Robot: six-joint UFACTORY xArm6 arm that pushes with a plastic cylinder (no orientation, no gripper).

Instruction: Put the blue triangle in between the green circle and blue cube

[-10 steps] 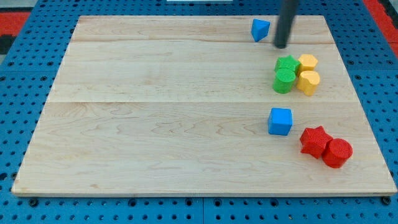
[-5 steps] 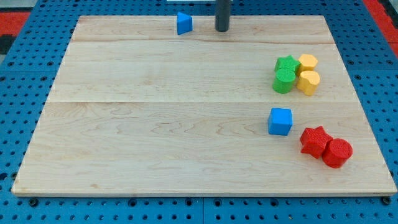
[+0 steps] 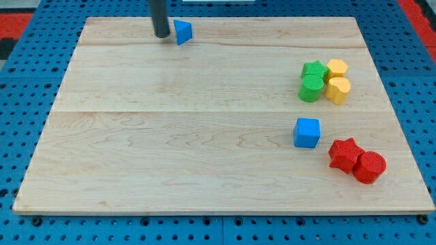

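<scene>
My tip, a bare rod tool grasping nothing, is sitting just left of the light, slide-prone blue triangle, likely needing a flat-side push.

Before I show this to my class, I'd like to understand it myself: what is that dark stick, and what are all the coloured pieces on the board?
This is one camera looking down at a wooden board. The dark stick is the end of a robot arm; it grips nothing, it only pushes. My tip sits near the view's top, just left of the blue triangle. At the view's right lie a green circle with a green star and two yellow blocks beside it. Below them is a blue cube, then a red star and a red cylinder. Nothing is held.
</scene>
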